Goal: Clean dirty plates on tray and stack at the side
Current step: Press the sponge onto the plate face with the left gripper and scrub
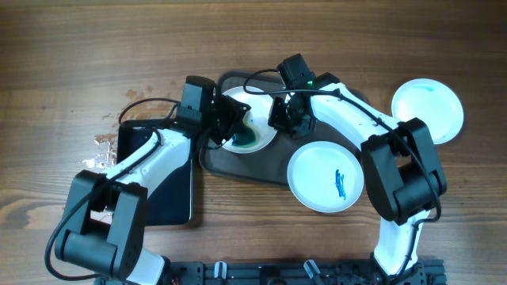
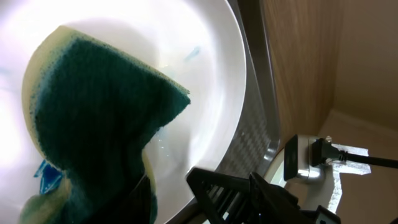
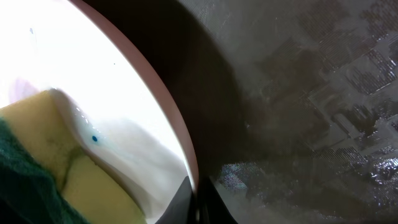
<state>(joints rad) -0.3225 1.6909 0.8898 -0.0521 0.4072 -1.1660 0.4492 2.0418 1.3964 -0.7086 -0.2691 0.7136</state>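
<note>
A white plate (image 1: 261, 136) lies on the dark tray (image 1: 238, 162) with a green and yellow sponge (image 1: 247, 133) on it. My left gripper (image 1: 228, 125) hangs over the plate's left side, open. In the left wrist view the sponge (image 2: 93, 124) leans against one finger (image 2: 142, 199) on the plate (image 2: 211, 81). My right gripper (image 1: 281, 119) is shut on the plate's right rim (image 3: 186, 155); its fingertips (image 3: 205, 202) pinch the rim above the tray (image 3: 311, 93). A second plate (image 1: 325, 176) with a blue scribble overhangs the tray's right end. A third plate (image 1: 428, 109) sits on the table at the right.
A glossy black tray (image 1: 162, 182) lies under my left arm at the left. Spilled water lies beside it. A cable plug (image 2: 311, 158) shows near the tray's edge in the left wrist view.
</note>
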